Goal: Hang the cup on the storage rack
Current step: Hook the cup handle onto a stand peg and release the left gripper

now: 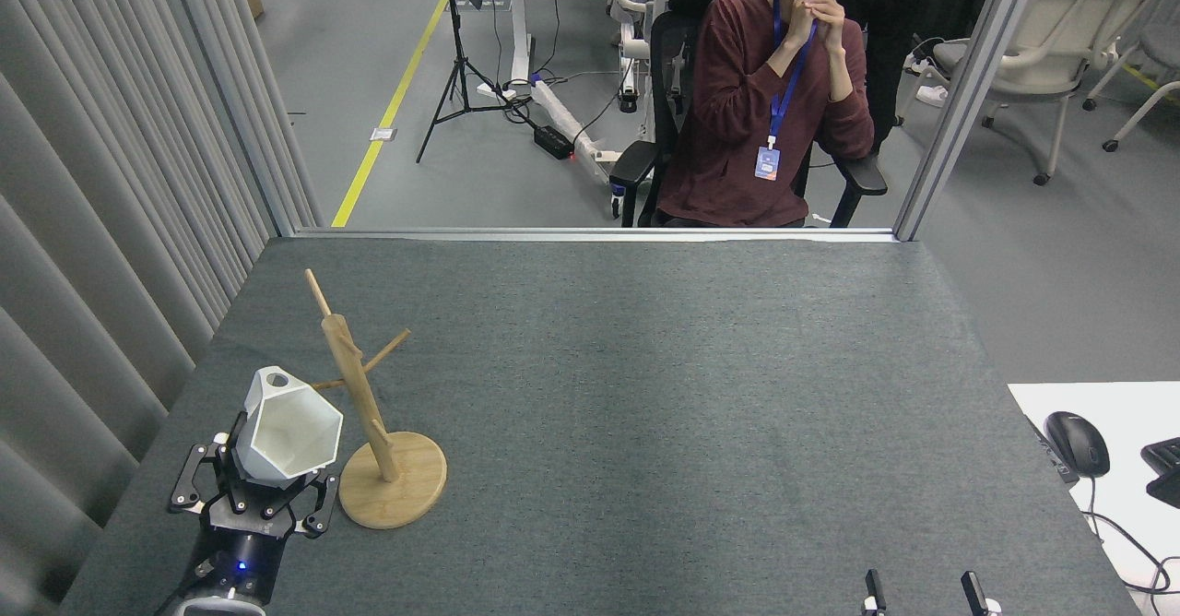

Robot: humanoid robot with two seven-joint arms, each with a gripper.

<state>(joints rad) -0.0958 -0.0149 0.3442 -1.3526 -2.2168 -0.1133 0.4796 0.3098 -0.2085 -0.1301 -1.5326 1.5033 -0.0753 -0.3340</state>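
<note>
Cup (288, 430) sits clamped in our left gripper (253, 496), mouth tilted toward the camera, pierced tab handle uppermost. It hangs above the grey table (645, 395), just left of the storage rack (364, 413), and covers the tip of the rack's left-pointing peg; we cannot tell whether they touch. Our right gripper (922, 596) shows only two finger tips at the bottom edge, standing apart with nothing between them. A person (765, 100) sits beyond the table.
</note>
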